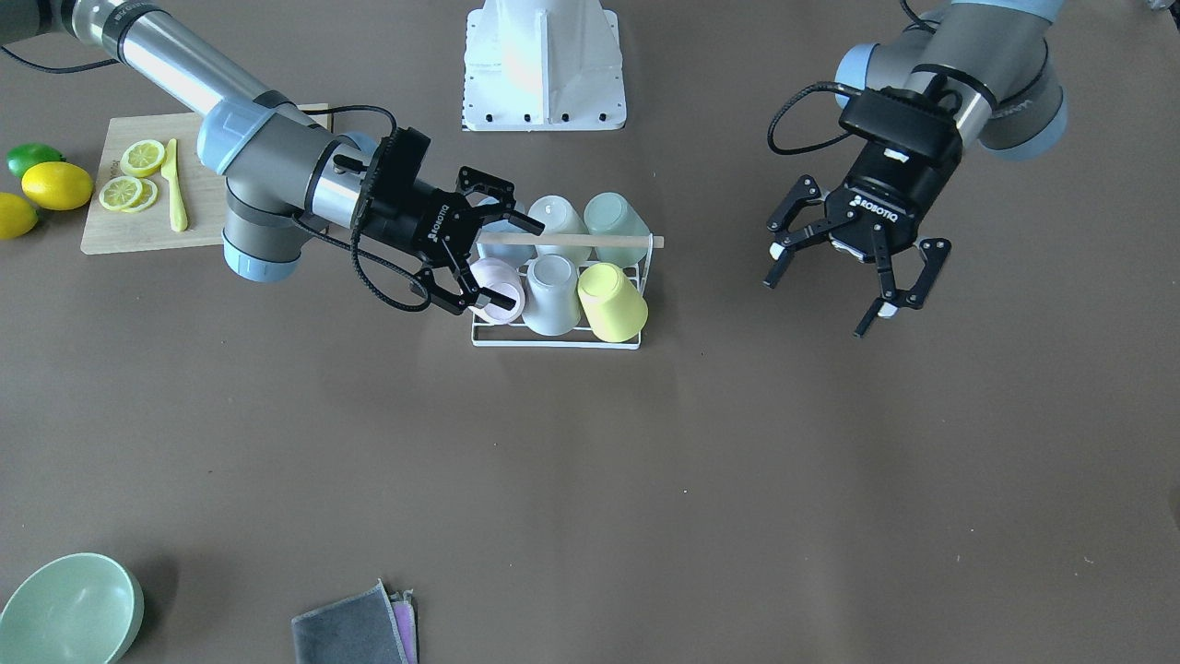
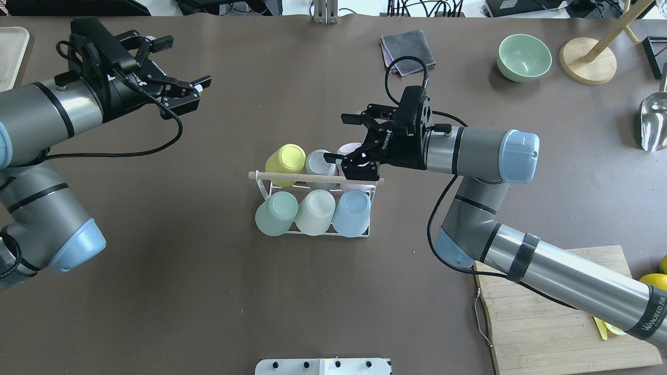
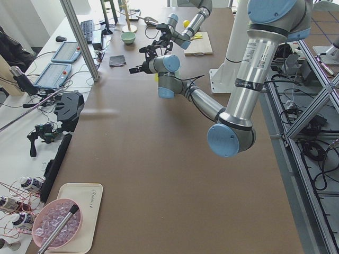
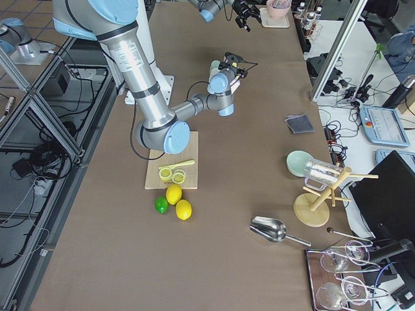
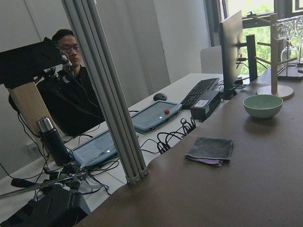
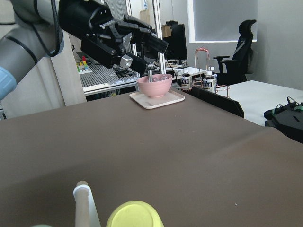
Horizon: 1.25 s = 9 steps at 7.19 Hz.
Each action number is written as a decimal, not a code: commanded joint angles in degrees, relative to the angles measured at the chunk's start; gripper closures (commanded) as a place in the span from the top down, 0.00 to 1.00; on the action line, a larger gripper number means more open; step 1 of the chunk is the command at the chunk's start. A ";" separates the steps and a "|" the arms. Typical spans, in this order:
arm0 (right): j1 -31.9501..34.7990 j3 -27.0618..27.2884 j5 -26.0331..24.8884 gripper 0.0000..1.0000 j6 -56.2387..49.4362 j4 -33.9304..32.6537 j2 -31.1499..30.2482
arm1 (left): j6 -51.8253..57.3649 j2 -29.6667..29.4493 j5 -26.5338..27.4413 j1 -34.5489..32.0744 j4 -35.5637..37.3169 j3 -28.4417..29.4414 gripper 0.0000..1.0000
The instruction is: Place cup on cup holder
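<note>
The cup holder (image 1: 590, 240), a white wire rack with a wooden dowel across its top, stands mid-table and also shows in the overhead view (image 2: 292, 177). Several upturned cups sit on it, among them a pink cup (image 1: 493, 277) at one end, a grey-white cup (image 1: 551, 295) and a yellow cup (image 1: 613, 302). My right gripper (image 1: 523, 263) is open at the pink cup's (image 2: 350, 149) end of the rack, one finger lying over that cup. My left gripper (image 1: 820, 304) is open and empty, raised well off to the side (image 2: 187, 61).
A cutting board (image 1: 111, 231) with lemon slices and a yellow knife lies under my right arm, with lemons (image 1: 55, 184) beside it. A green bowl (image 1: 69, 609) and a grey cloth (image 1: 355, 627) sit at the far edge. A wooden stand (image 2: 589, 60) and a metal scoop (image 2: 654, 122) are far right.
</note>
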 commanded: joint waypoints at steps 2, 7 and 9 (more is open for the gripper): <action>0.68 1.97 2.37 1.00 0.11 -8.87 0.47 | 0.19 -1.56 -14.56 -6.18 30.48 -1.77 0.98; 13.31 9.10 26.32 1.00 -0.06 -35.95 -0.14 | 8.17 4.62 -14.65 -15.47 64.67 0.06 0.98; 21.21 9.36 36.27 1.00 -0.06 -46.57 -3.64 | 16.25 9.88 -15.52 -21.35 64.61 2.62 0.98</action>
